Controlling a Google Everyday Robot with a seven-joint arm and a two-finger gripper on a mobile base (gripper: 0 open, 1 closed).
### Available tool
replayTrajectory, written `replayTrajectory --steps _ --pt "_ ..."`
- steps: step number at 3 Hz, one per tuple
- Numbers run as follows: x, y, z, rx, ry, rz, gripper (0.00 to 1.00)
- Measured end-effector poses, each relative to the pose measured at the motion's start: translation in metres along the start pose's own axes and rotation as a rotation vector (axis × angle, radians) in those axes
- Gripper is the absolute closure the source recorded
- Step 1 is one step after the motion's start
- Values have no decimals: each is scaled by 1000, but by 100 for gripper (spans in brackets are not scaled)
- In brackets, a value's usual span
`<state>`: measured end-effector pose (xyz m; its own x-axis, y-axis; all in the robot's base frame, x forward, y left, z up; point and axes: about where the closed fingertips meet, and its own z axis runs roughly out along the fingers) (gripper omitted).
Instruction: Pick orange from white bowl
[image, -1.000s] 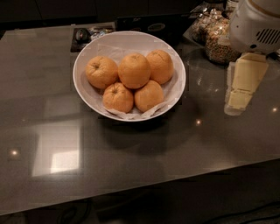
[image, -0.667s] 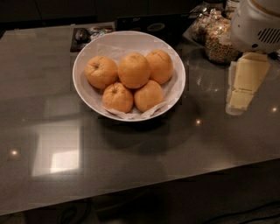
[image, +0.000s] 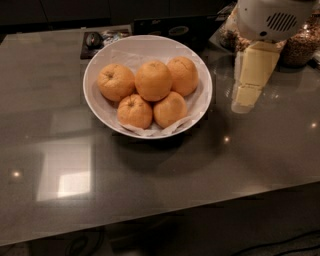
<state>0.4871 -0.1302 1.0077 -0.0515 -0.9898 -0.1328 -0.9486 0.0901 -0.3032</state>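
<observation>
The white bowl (image: 95, 67) with a crinkled paper lining stands on the dark table and holds several oranges. The orange (image: 153, 80) is the largest one, smooth-faced, in the middle of the bowl. Smaller oranges lie around it at the left (image: 116, 81), back right (image: 183, 75) and front (image: 134, 111). My gripper (image: 246, 99) hangs down from its white wrist to the right of the bowl, just outside the rim and above the table. It holds nothing that I can see.
Jars of nuts or grain (image: 300, 45) stand at the back right behind the wrist. A dark tray with small items (image: 100, 39) lies behind the bowl. The table's front edge (image: 200, 205) runs across the bottom of the view.
My gripper has moved a little to the left, toward the bowl's right rim. The bowl and the oranges have not moved.
</observation>
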Motion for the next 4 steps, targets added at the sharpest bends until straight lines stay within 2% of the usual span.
replayTrajectory --steps 1,2,3,4 --pt "-47 -14 -12 33 -37 -115 0" --pt "-79 -19 -14 36 -103 -219 0" --pt "-77 -20 -12 54 -97 -205 0" --pt "-97 -26 9 46 -85 -229 0"
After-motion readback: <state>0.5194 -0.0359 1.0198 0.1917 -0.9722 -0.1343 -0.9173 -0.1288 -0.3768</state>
